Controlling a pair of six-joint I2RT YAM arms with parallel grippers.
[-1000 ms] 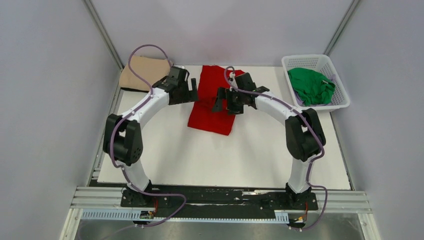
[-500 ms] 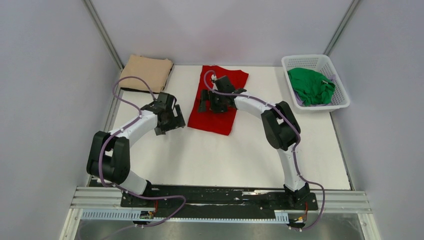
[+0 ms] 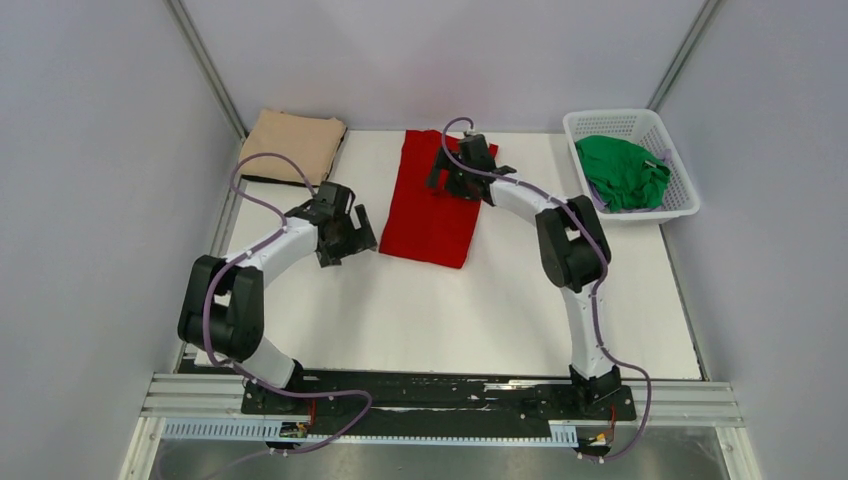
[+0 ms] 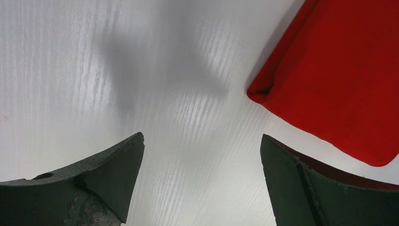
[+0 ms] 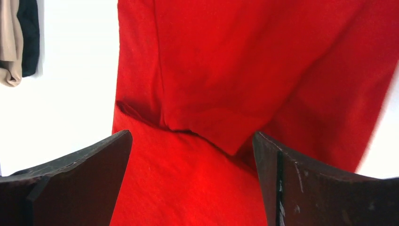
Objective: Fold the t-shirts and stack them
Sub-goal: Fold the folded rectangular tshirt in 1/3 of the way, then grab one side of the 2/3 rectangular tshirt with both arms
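Red t-shirt (image 3: 432,205): lies on the table (image 3: 450,310) at mid-width, towards the far edge, folded into a long strip with a tucked flap showing in the right wrist view.
Tan t-shirt (image 3: 292,145): folded flat at the far left corner.
Green t-shirt (image 3: 622,170): bunched inside the white lattice basket (image 3: 612,116), far right.
Left gripper (image 4: 201,141): jaws spread wide, empty, over bare table just beside the strip's near left corner.
Right gripper (image 5: 192,136): jaws spread wide, empty, above the strip's far part.
Handling: probably light, limp and unbreakable – layers likely to slip apart or drag on the smooth top.
Hold: best at the end corners, pinching every layer together.
Writing: no brand, label or print can be read.
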